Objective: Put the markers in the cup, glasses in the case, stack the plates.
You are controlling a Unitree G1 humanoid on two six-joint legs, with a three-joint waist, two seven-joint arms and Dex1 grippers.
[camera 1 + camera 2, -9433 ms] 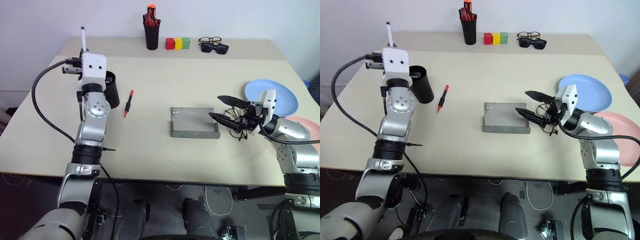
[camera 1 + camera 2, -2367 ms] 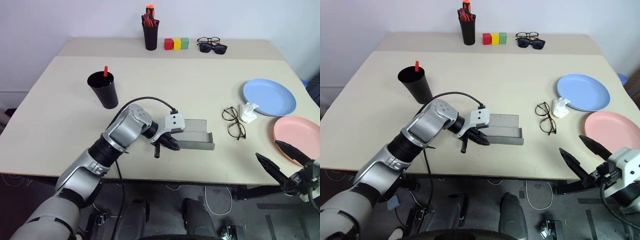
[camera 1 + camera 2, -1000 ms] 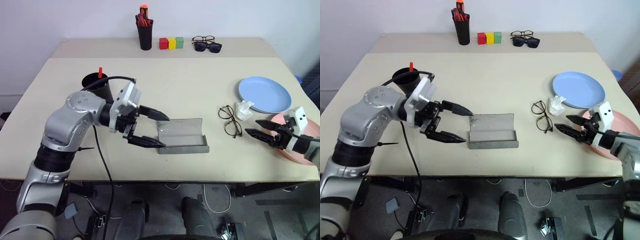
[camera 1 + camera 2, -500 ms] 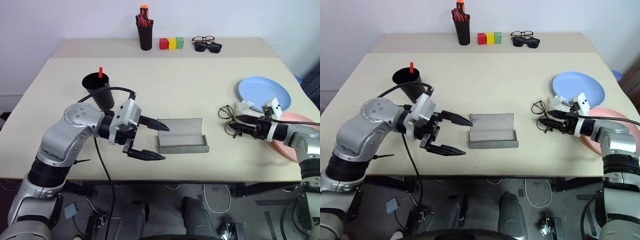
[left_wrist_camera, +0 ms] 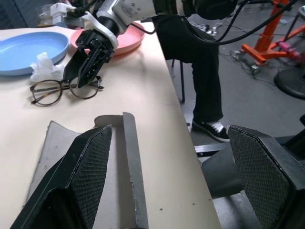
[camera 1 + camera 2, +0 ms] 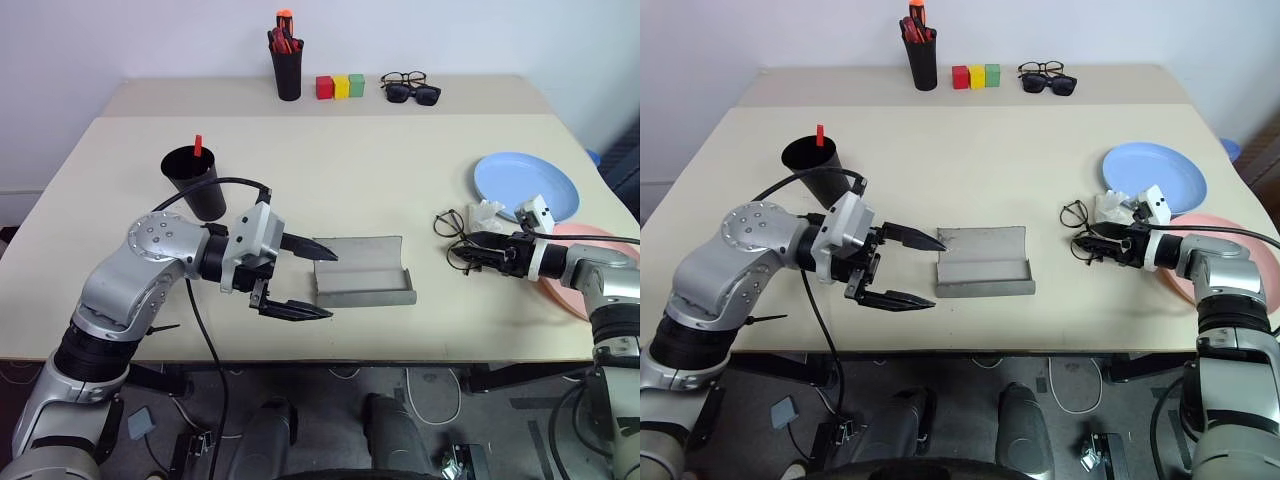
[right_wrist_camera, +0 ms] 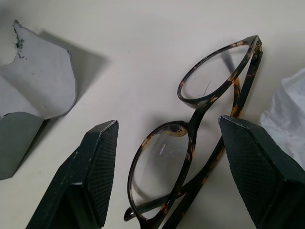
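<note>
While the left gripper [image 6: 305, 280] hangs spread wide and empty at the case's open left end, the case [image 6: 362, 272] lies on the table [image 6: 380, 170] just past its fingertips, lid open; the cup [image 6: 193, 182] stands behind that arm with a red-capped marker [image 6: 197, 146] sticking out of it. At the right, the right gripper [image 6: 477, 251] is spread too, its tips at the glasses [image 6: 450, 238], which lie on the table with a white crumpled scrap [image 6: 487, 211] just beyond them. Past that hand sits the blue plate [image 6: 525, 185], and the pink plate [image 6: 1240, 260] lies under its forearm, right at the blue one's rim but clear of the glasses. A pen holder [image 6: 287, 60], three blocks [image 6: 336, 87] and sunglasses [image 6: 411, 91] stand far off at the table's back edge

From the left wrist, both fingers [image 5: 86, 171] stand far apart, with the case's front wall running between them and nothing pinched; ahead, the other gripper reaches the glasses [image 5: 64, 90]

From the right wrist, the two fingers [image 7: 97, 162] straddle the glasses [image 7: 190, 138], one lens between them, not yet closed on the frame; the case [image 7: 38, 90] is off to one side
</note>
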